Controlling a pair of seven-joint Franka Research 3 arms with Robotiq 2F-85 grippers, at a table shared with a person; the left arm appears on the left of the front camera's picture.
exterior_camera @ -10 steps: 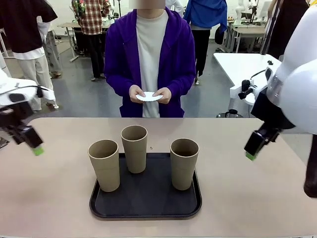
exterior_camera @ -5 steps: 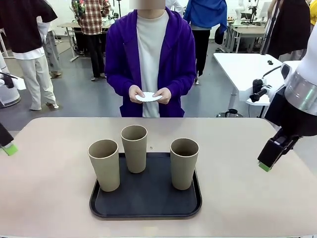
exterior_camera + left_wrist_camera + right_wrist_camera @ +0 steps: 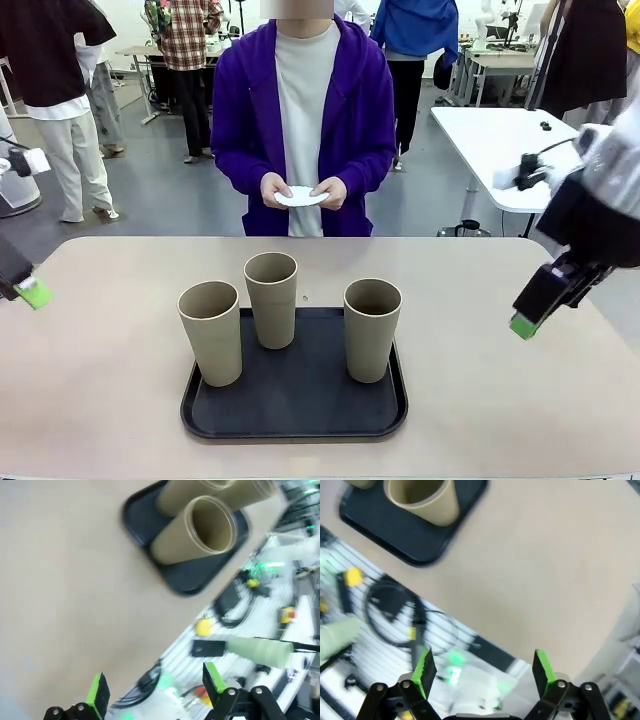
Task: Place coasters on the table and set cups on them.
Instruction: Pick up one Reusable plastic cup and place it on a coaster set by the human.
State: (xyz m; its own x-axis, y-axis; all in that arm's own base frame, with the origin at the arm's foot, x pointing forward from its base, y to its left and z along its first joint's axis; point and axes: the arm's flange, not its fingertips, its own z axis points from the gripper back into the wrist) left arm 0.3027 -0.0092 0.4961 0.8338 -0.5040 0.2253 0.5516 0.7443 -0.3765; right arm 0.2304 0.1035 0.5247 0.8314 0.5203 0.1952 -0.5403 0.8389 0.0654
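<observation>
Three cups (image 3: 211, 335) (image 3: 272, 300) (image 3: 372, 330) stand on one black tray (image 3: 300, 420), the single tray on the one beige surface (image 3: 110, 400): one cup at the tray's left side, one at its back, one at its right side. Beyond the tray, one person (image 3: 300, 100) holds white coasters (image 3: 302, 196) in two hands (image 3: 272, 188); whether that is a single coaster or a stack of several cannot be told. Two grippers flank the tray, the left gripper (image 3: 155, 677) and the right gripper (image 3: 484, 662), each with two green-padded fingers (image 3: 98, 695), four fingers in all.
</observation>
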